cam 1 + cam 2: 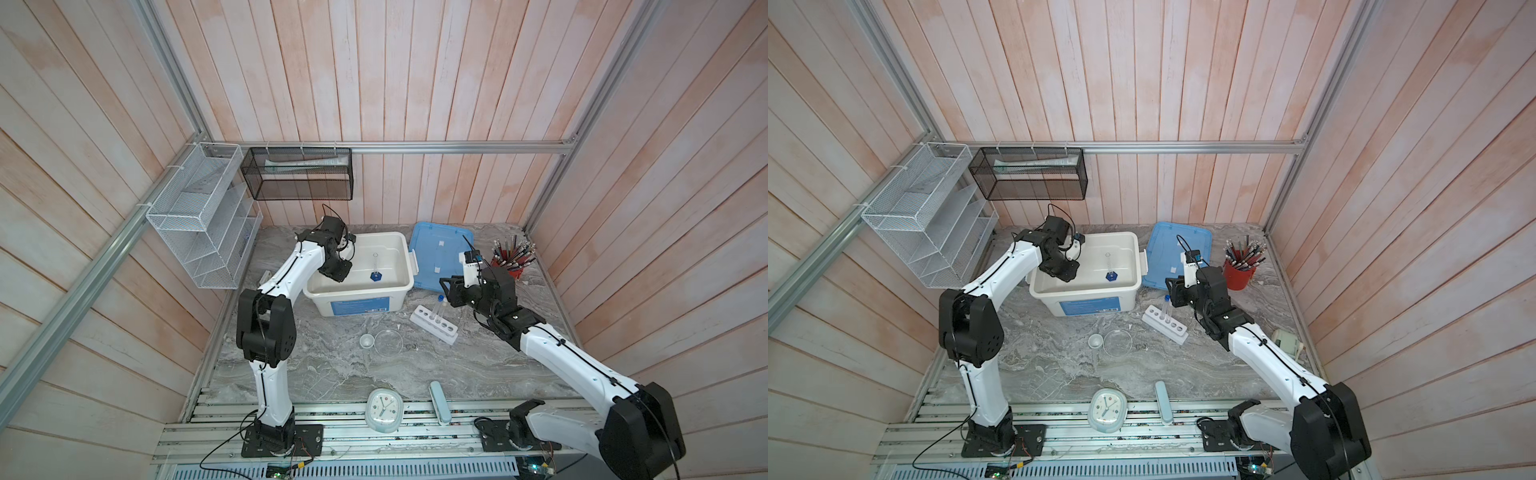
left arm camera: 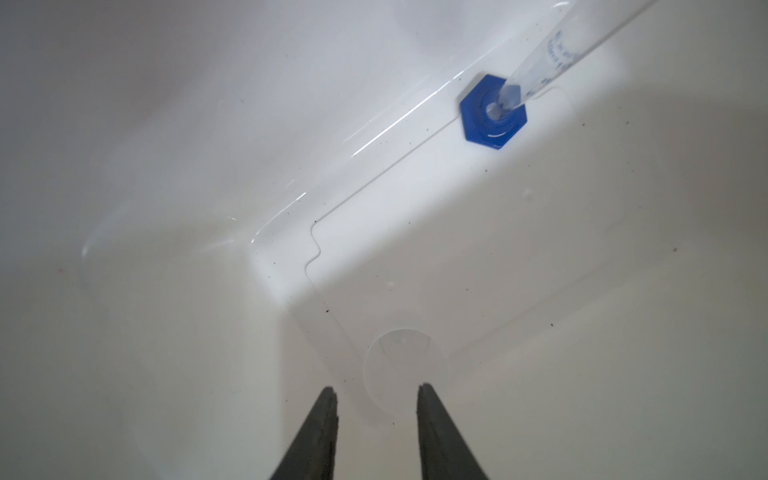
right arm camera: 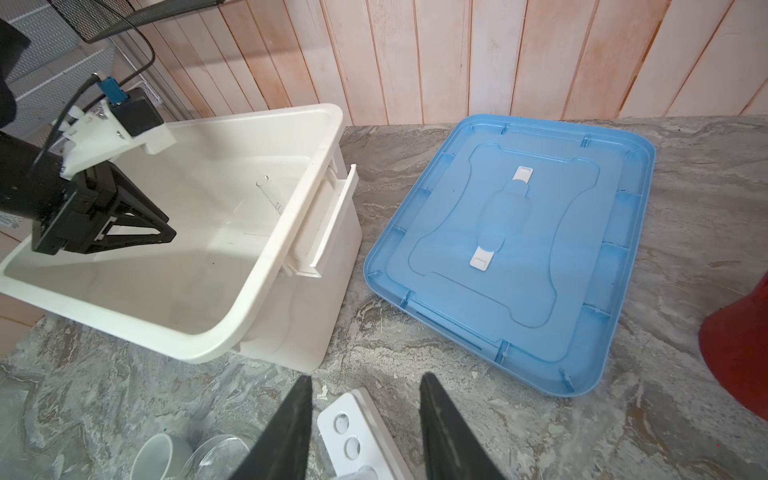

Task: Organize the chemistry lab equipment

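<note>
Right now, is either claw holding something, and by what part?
Nothing. Left claw open over the white bin, clear of the blue-based vessel; right claw open near the rack.

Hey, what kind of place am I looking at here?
Probably a staged robot test cell, not a working lab: plank walls in an aluminium frame box in a marble-look tabletop, where a white six-hole rack and white bin sit between the left arm and right arm.

bright, even light; glare streaks inside the white bin (image 2: pixel 374 137); wide-angle edges bowed
</note>
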Controlling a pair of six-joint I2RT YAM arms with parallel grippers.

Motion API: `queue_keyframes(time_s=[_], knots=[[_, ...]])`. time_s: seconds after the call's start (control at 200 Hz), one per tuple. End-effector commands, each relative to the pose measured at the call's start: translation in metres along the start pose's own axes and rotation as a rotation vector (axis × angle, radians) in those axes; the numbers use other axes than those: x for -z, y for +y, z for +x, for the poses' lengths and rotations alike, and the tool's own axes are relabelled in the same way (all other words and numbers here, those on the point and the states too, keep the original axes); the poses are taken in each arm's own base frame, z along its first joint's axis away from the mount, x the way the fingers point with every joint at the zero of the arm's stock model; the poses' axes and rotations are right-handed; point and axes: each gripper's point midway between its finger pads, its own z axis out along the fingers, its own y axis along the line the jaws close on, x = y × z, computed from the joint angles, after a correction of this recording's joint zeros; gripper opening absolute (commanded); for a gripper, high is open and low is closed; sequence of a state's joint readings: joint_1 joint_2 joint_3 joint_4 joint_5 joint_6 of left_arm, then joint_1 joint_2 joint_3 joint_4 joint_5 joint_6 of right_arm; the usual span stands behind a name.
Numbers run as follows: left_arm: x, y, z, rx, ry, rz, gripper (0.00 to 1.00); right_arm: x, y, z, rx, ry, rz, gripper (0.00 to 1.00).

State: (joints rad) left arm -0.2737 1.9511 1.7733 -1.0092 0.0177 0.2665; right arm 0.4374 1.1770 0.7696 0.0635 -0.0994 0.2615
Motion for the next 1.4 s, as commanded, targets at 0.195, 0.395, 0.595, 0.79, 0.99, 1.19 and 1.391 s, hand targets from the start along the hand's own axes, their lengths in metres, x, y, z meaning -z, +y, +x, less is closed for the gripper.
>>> queue_keyframes(time_s=[0.195,0.395,0.595,0.79,0.99,1.19,1.391], knots=[[0.099,-0.003,-0.035,-0.033,-0.231,-0.044,0.35,0.012,0.01,-0.021,0.008,-0.039,0.009,0.44],[0.149,-0.022,-0.03,-0.063,-0.356,-0.034,0.35,0.015,0.013,-0.027,0.031,-0.034,0.033,0.44],[0.184,-0.048,0.004,-0.063,-0.492,-0.002,0.36,0.03,0.009,-0.042,0.076,-0.034,0.103,0.44],[0.18,-0.075,0.054,0.002,-0.506,0.098,0.36,0.052,0.011,-0.062,0.145,-0.045,0.165,0.44],[0.15,-0.107,0.09,0.133,-0.449,0.248,0.36,0.056,0.022,-0.071,0.188,-0.031,0.181,0.44],[0.114,-0.132,0.107,0.184,-0.359,0.26,0.35,0.044,0.046,-0.071,0.246,-0.011,0.154,0.44],[0.092,-0.149,0.111,0.224,-0.271,0.252,0.35,0.033,0.049,-0.069,0.278,0.009,0.177,0.44]])
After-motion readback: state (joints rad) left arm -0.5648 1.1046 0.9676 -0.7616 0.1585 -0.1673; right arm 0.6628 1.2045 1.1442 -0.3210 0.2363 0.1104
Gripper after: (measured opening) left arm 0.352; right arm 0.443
